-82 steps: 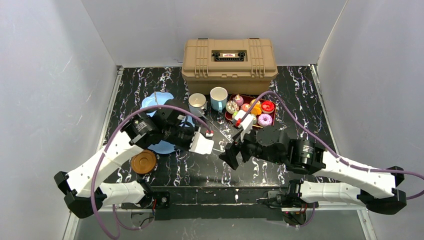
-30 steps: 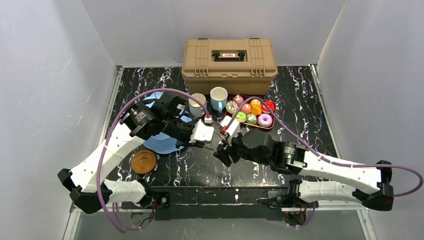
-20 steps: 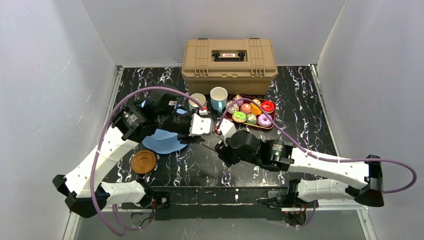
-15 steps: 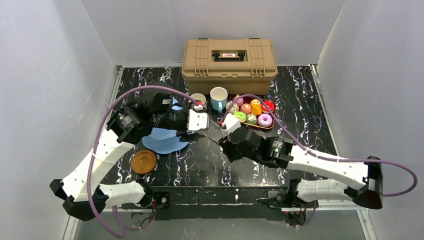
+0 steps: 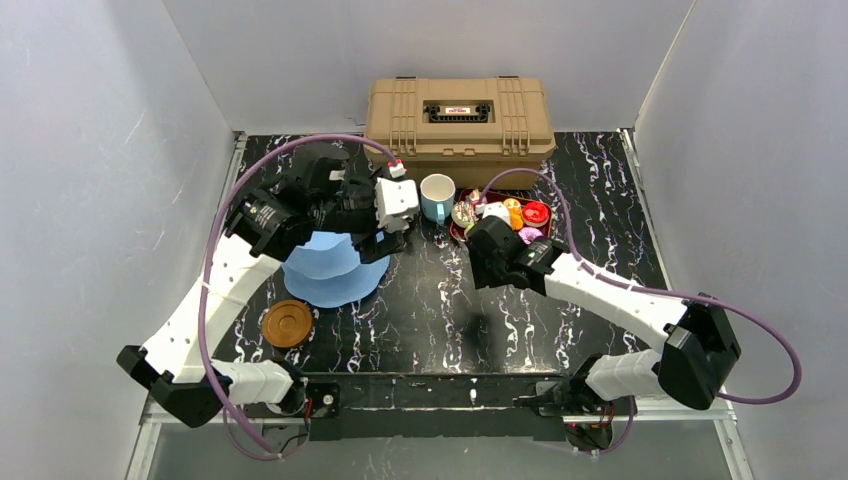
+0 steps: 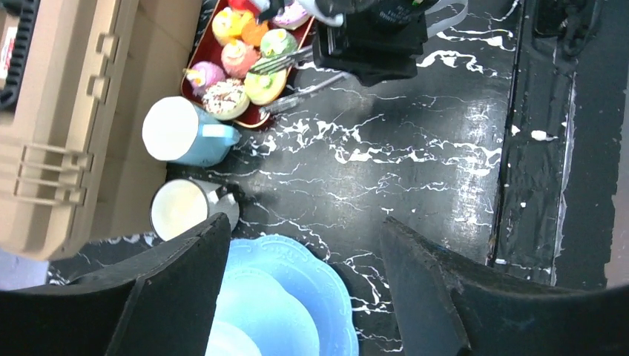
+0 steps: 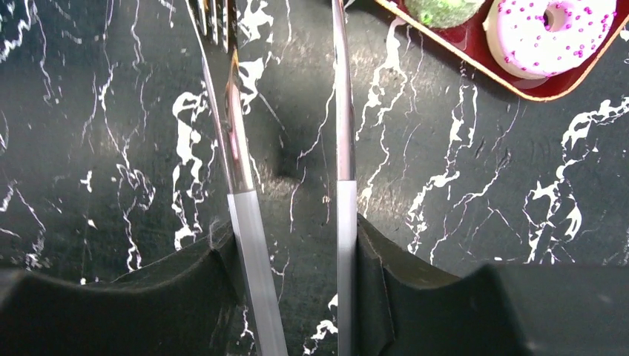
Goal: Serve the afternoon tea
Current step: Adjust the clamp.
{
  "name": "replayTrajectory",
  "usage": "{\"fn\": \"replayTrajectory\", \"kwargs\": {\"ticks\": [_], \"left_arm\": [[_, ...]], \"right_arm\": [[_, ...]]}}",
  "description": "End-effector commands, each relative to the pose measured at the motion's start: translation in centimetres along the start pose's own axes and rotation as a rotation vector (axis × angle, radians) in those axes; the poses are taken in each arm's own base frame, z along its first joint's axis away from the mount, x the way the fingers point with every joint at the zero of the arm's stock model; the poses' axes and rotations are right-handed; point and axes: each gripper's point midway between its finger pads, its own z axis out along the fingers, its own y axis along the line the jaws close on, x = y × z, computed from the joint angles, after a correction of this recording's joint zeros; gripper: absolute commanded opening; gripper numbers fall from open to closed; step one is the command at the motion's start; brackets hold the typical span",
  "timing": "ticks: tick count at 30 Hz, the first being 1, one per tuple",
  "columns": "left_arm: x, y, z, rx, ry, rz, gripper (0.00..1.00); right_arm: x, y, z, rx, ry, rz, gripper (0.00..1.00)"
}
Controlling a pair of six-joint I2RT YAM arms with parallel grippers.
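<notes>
The left gripper (image 6: 304,226) hangs high over the rear left of the bench (image 5: 440,310), its fingers (image 6: 174,293) spread wide with nothing between them; straight below it in the left wrist view lie the top tiers of the light-blue cake stand (image 6: 297,297), and just beyond those the white mug (image 6: 178,209); the light-blue mug (image 5: 437,197) stands next to the white one, just in front of the tan toolbox (image 5: 460,115); both mugs are upright.

The cake stand stands on the left half of the bench, and a round brown saucer (image 5: 288,323) lies just in front of it, apart from its rim.

The right gripper (image 7: 293,245) is clamped on the metal tongs (image 7: 236,148), one pad pressing on the outside of each arm, so that the two arms run forward side by side with a gap between them; the tongs reach toward the near-left corner of the dark-red tray (image 7: 493,63), their toothed tip over a yellow-green toy cake (image 6: 265,83); whether it touches the cake I cannot tell.

The tray sits to the right of the light-blue mug and holds the toy cakes close together, among them a white donut (image 7: 549,30) with pink sprinkles at its near edge.
</notes>
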Motion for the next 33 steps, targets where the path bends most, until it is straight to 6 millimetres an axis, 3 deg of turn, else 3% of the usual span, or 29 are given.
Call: {"fn": "replayTrajectory", "kwargs": {"ticks": [1, 13, 33], "left_arm": [[0.5, 1.0, -1.3, -0.043, 0.037, -0.104, 0.75], [1.3, 2.1, -1.5, -0.083, 0.08, -0.193, 0.76], [1.0, 2.4, -1.8, -0.098, 0.061, -0.211, 0.76]], "right_arm": [[-3.5, 0.2, -0.1, -0.077, -0.07, 0.132, 0.38], [-2.9, -1.9, 2.9, -0.14, 0.051, 0.223, 0.41], [-0.6, -1.7, 3.7, -0.177, 0.169, 0.232, 0.5]]}}
